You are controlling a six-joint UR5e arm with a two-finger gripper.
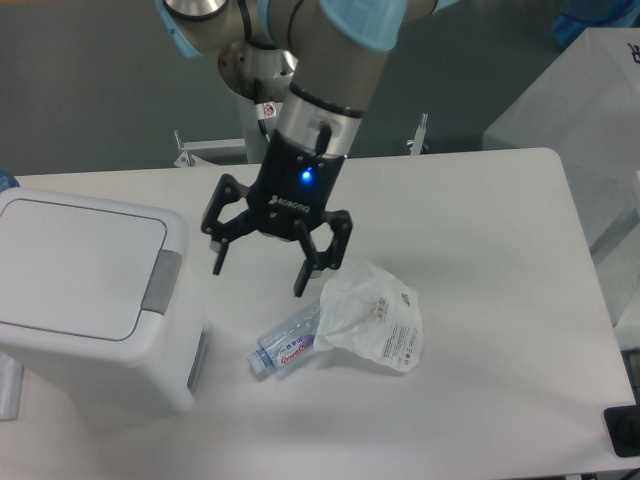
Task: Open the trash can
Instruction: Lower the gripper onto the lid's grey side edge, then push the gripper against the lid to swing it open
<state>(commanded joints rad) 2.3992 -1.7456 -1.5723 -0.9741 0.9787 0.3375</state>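
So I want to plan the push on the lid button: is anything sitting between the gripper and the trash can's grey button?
Nothing visible. The gripper hangs open to the right of the trash can, with only bare table between it and the grey button. The bottle and plastic bag lie off to the right, away from that path.

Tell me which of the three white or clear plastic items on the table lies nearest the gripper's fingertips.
The white trash can, just left of the open gripper. The clear bottle and the wrinkly plastic bag lie farther.
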